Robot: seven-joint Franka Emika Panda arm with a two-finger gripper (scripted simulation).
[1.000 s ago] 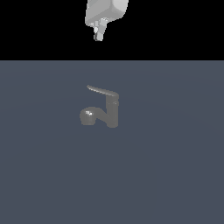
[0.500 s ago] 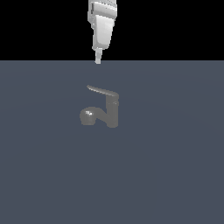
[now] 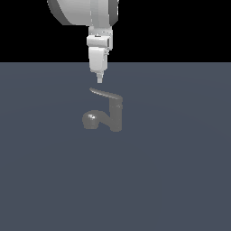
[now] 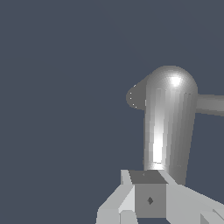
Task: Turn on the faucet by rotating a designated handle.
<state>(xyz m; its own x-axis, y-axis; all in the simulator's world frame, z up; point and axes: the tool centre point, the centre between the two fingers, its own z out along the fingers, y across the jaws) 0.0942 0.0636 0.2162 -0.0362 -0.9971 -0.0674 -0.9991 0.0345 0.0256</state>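
Exterior view: arm has come down a lot vs 1 s ago. Back then only the white wrist block showed at the frame top, well above the faucet (image 3: 110, 116); half a sec ago the end effector (image 3: 99, 80) pointed down but its tip sat clear above the handle (image 3: 105, 94). Now the tip hangs just above the handle's free end, on the exterior view's left side of the blade, w/ a thin gap visible – no contact yet, as far as I can tell. More of the big grey arm link fills the frame top too.

Faucet itself hasn't moved btw frames: upright cylinder on the dark grey surface (image 3: 180, 180), spout curling toward the exterior view's left and ending in the shiny bulb, handle on top angled up toward the left. Handle looks to be at the same angle as before, so no rotation done yet.

End effector fingers (image 3: 99, 80) look pressed together into a single narrow point in the exterior view; no gap btw them that I can make out.

Wrist view: end effector (image 4: 149, 192) body sits in the foreground, and beyond it a rounded, brightly lit metal part of the faucet (image 4: 168, 122) w/ a bar going off to the side. Can't say for sure which faucet part is which here.

Meaning for task: approach is nearly done. Judging by pose, next is prob. a sideways push on the blade end w/ the closed tip, not a grasp. Risk: slipping off the thin blade.
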